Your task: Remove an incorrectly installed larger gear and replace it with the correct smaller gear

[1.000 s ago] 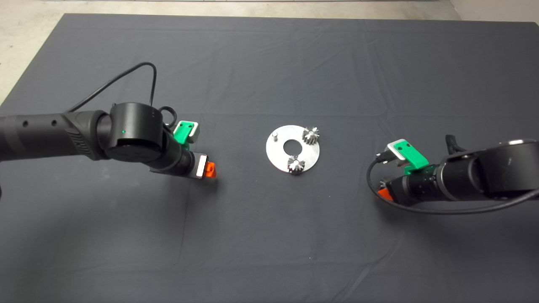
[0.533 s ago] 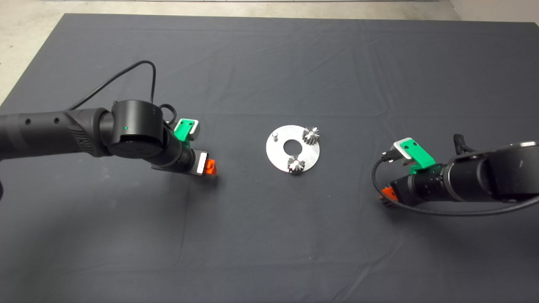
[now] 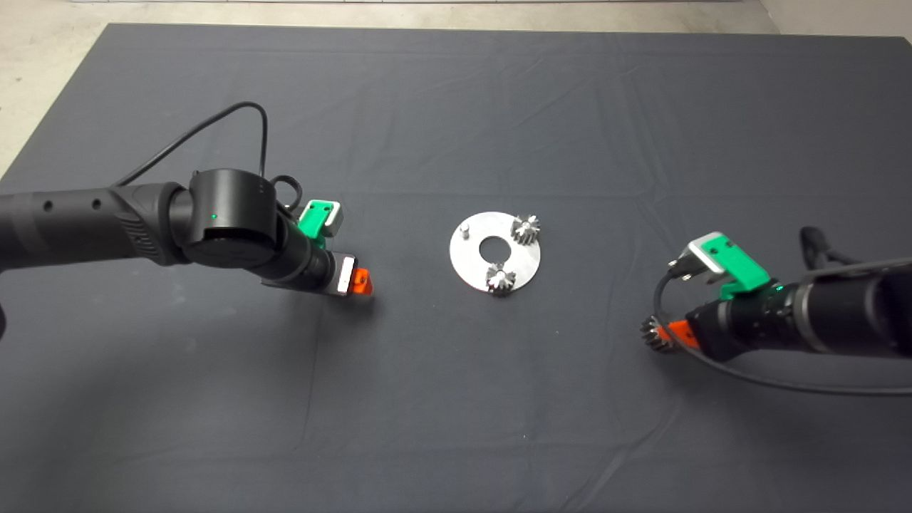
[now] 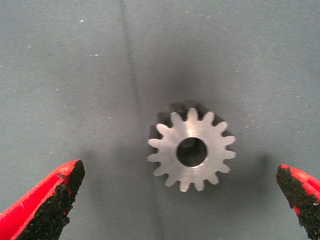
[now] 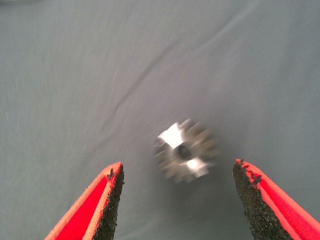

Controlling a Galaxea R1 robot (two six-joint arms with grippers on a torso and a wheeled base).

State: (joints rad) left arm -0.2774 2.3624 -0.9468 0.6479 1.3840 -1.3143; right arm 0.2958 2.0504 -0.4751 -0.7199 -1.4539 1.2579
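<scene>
The right gripper (image 5: 177, 200) has drawn back, spread, off the larger gear (image 3: 657, 334) — removed; left gripper (image 4: 180, 200), spread, straddles the smaller gear (image 4: 191, 150) — ungrasped.

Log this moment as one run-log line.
left hand: open over small straight-toothed steel gear on mat | right hand: open, flared-tooth steel gear released on mat | round metal plate: two gears, one bare peg

Bare mat (image 3: 456, 107) fills the frame's upper and lower bands; the centre holds a round plate (image 3: 474, 267) with two gears (image 3: 526, 229) and a pin (image 3: 464, 229)
</scene>
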